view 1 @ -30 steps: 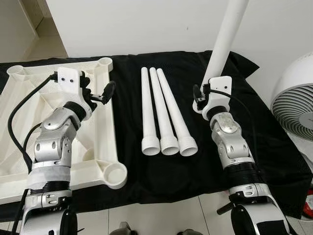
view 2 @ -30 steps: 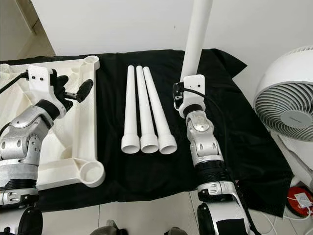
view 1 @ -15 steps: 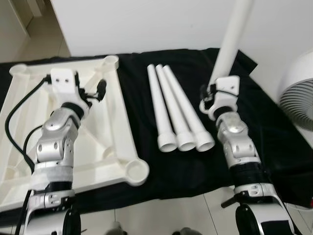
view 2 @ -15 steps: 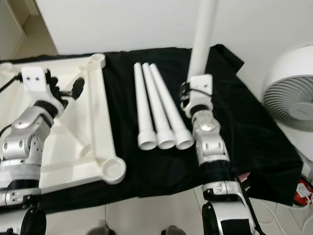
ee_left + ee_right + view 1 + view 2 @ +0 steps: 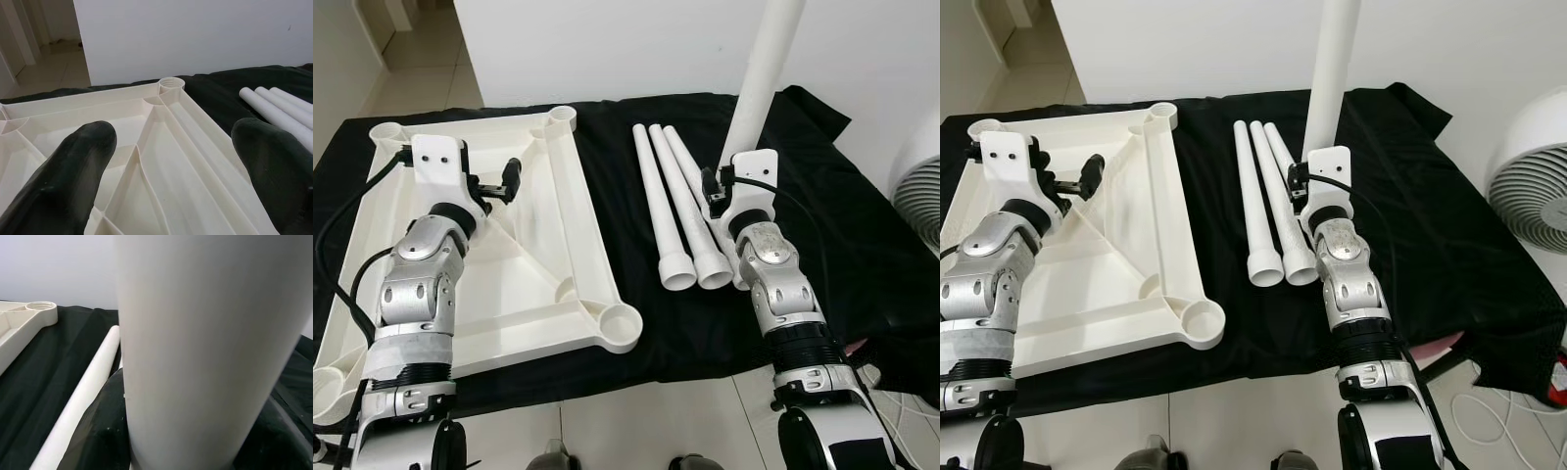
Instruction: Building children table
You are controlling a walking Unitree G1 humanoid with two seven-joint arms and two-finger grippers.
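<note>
On the left, the overturned white table top [image 5: 563,235] lies on the black cloth [image 5: 862,235], its ribbed underside up and a round leg socket at each corner. The left gripper [image 5: 497,183] hovers over the far part of the top with its two black fingers [image 5: 63,181] spread wide, holding nothing and touching nothing; open ribbed panel lies below and ahead of it, up to the far right socket [image 5: 171,83]. The top's right rim runs close to the three loose table legs [image 5: 677,211], which lie side by side on the cloth, wide ends toward the robot, with a strip of bare cloth between. Just right of them, the right gripper [image 5: 717,191] is clamped on a fourth table leg [image 5: 766,69], held nearly upright. Farther right lies bare cloth, then a white fan [image 5: 1533,176] at the edge.
</note>
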